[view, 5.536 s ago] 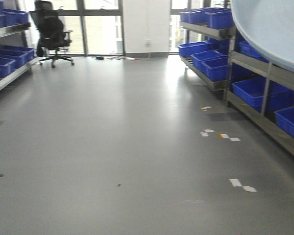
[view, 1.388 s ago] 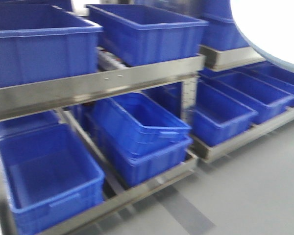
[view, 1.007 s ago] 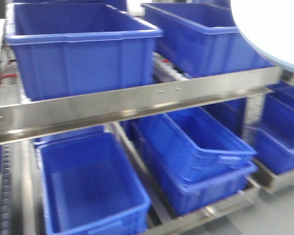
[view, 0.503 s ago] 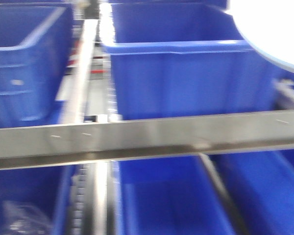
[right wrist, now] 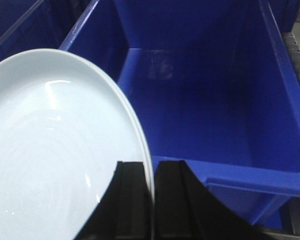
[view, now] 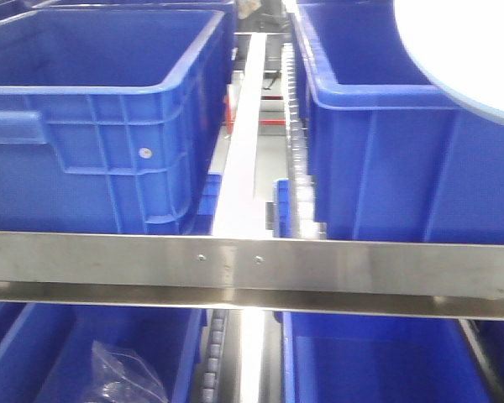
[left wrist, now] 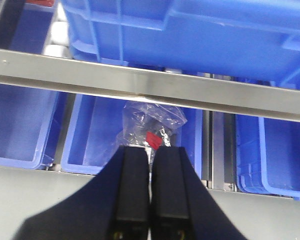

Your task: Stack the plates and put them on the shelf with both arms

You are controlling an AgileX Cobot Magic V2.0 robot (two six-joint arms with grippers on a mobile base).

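The right pincer (right wrist: 152,200) is clamped on the rim of the big round pale blue-white glossy plates (right wrist: 55,150); the rim shows a double edge, so there seem to be two plates, one on top of the other. They are held up in the air over a deep blue plastic bin (right wrist: 210,115) that sits on the upper level of the shelf. In the front view the plates (view: 462,50) fill the top right corner, above that same bin (view: 386,168). The shiny grey metal shelf rail (view: 252,267) runs across in front, with another deep blue plastic bin (view: 101,126) to the left. The left pincer (left wrist: 151,200) is shut with nothing in it, and it hangs low in front of the shelf, above a lower blue bin (left wrist: 95,135) with a crinkly clear plastic bag (left wrist: 150,122) inside. So the stacking part looks done, and the step now is putting the plates on the shelf. Next, I think the right arm has to bring the plates down slowly and keep them flat so the top one does not slide off. It must find a safe spot and not bump the bin wall or the metal rail. The left arm may need to come up and help hold the other side.
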